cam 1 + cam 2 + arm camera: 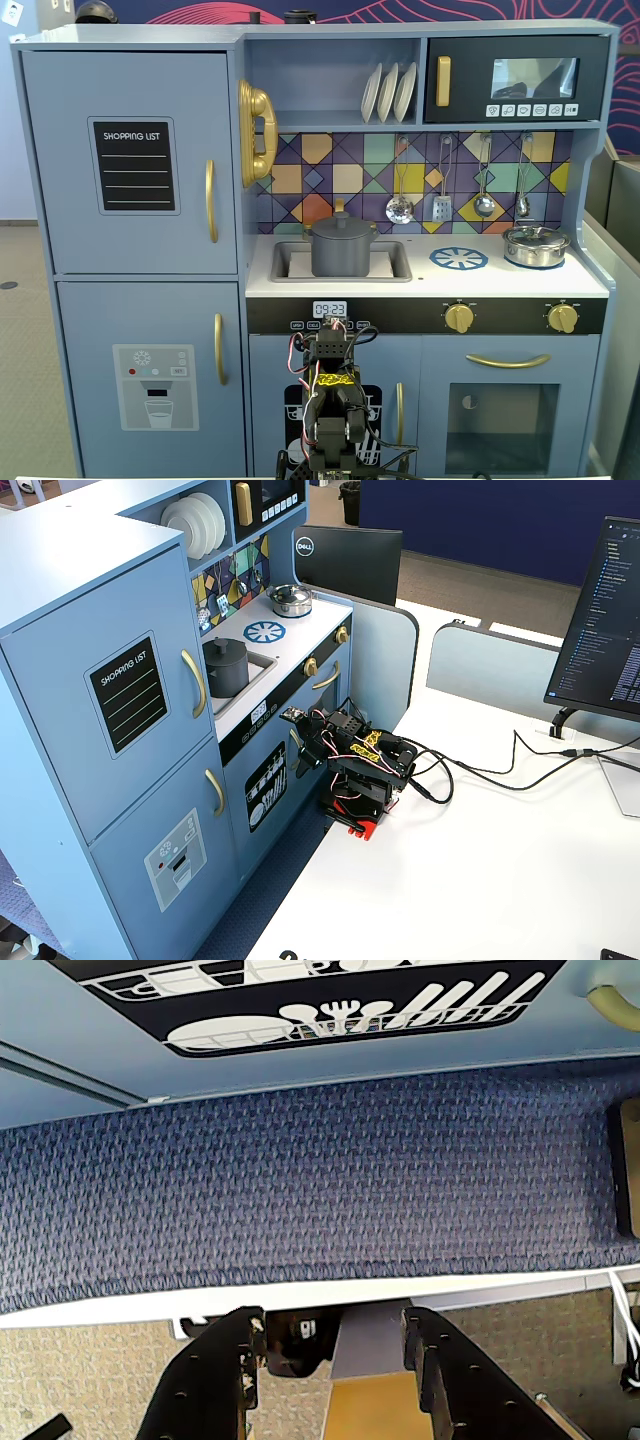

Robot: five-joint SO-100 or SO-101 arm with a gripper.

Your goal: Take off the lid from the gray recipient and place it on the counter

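Note:
The gray recipient (340, 256) stands in the sink recess of the counter (480, 283), with the dark gray lid (340, 226) on top of it. Both also show in a fixed view from the side, the recipient (229, 672) and the lid (226, 646). My arm (332, 400) is folded low in front of the kitchen's lower doors, well below the counter. My gripper (333, 1325) is open and empty and points down over the table edge and the blue carpet. From the side it (300, 748) sits close to the dishwasher door.
A shiny steel pot (535, 246) with its own lid stands at the counter's right end, beside the blue burner print (459, 259). Utensils (440, 205) hang above the counter. Cables (500, 770) and a monitor (610, 620) are on the white table.

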